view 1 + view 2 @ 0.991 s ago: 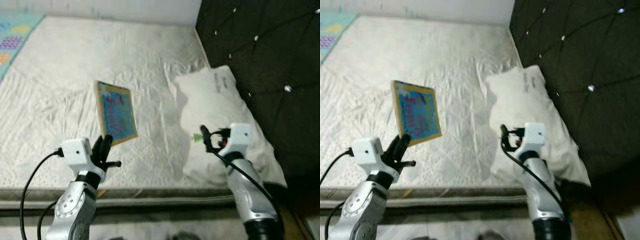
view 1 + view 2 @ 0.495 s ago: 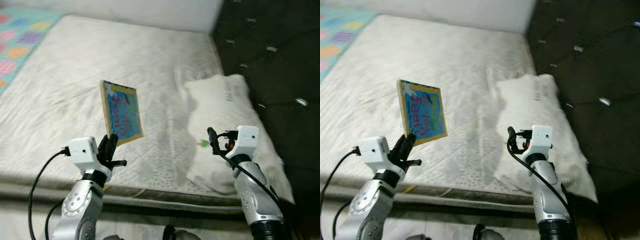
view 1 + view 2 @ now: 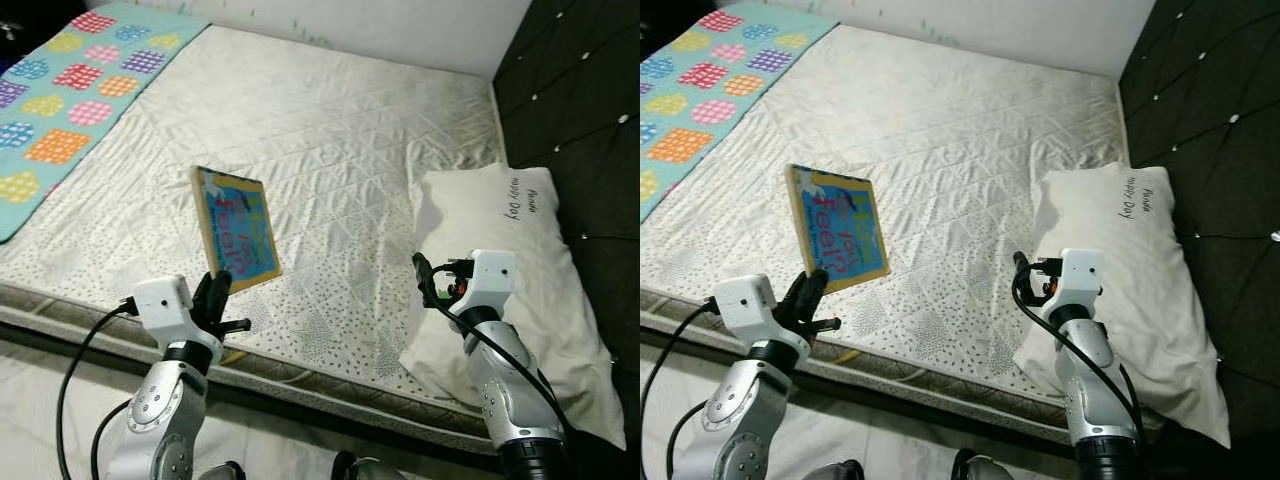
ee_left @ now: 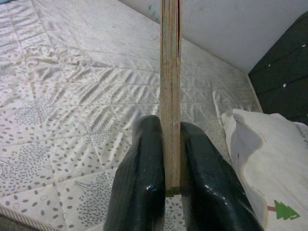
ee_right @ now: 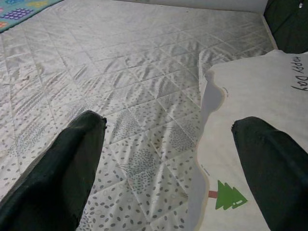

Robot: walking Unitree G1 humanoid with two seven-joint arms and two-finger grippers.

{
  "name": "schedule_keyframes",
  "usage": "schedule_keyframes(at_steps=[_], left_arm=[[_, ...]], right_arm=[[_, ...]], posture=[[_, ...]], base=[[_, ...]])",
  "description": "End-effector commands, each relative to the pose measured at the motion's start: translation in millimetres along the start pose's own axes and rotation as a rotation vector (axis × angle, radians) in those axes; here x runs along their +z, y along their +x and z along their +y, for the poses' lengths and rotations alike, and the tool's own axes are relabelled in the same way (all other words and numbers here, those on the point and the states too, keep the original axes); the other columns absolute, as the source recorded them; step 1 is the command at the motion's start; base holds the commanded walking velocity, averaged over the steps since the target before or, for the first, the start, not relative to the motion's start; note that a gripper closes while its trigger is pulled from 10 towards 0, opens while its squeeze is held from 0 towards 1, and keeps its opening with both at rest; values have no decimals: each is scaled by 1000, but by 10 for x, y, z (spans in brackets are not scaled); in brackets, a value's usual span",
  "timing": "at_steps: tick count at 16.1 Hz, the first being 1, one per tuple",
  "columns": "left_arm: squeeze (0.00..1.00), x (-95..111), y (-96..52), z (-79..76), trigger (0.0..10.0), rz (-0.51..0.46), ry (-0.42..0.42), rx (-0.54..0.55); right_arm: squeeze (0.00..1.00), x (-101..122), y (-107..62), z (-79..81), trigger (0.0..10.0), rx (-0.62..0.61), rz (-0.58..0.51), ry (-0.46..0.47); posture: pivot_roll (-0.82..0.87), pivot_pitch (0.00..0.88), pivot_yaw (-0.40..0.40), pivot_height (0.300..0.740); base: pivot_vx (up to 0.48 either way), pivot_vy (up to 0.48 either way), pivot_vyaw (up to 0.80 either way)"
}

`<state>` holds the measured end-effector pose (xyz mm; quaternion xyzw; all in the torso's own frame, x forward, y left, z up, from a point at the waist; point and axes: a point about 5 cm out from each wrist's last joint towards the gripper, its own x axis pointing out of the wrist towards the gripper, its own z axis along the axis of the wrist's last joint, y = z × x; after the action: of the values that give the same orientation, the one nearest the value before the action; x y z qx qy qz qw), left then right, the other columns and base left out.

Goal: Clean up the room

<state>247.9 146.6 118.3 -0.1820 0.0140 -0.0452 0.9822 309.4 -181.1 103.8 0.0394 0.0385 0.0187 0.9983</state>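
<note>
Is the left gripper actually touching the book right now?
Touching. In the left wrist view, the left gripper has both jaws pressed against the book, pinching its lower edge.

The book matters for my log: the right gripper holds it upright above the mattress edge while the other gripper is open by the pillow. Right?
Not quite: the left gripper holds the book, as the left wrist view shows; the right gripper is open by the pillow.

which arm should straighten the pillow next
Right. The right gripper is open and free, right by the pillow's near edge. The left gripper is shut on the book, held upright above the mattress, farther from the pillow.
</note>
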Motion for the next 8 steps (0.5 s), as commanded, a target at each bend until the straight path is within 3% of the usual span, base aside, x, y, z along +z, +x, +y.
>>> schedule_keyframes(at_steps=[1,2,8], left_arm=[[0,46,8,-32,10000,-20,1,-25],[0,46,12,-34,10000,-18,3,-27],[0,45,22,-40,10000,-20,2,-32]], right_arm=[[0,-35,-8,-26,10000,-6,19,4],[0,-40,-5,-25,10000,-8,23,11],[0,-43,0,-28,10000,-10,23,17]], posture=[[-7,156,-100,740],[-6,155,-99,740],[-7,148,-96,740]], base=[[0,334,0],[0,0,0],[0,0,-746]])
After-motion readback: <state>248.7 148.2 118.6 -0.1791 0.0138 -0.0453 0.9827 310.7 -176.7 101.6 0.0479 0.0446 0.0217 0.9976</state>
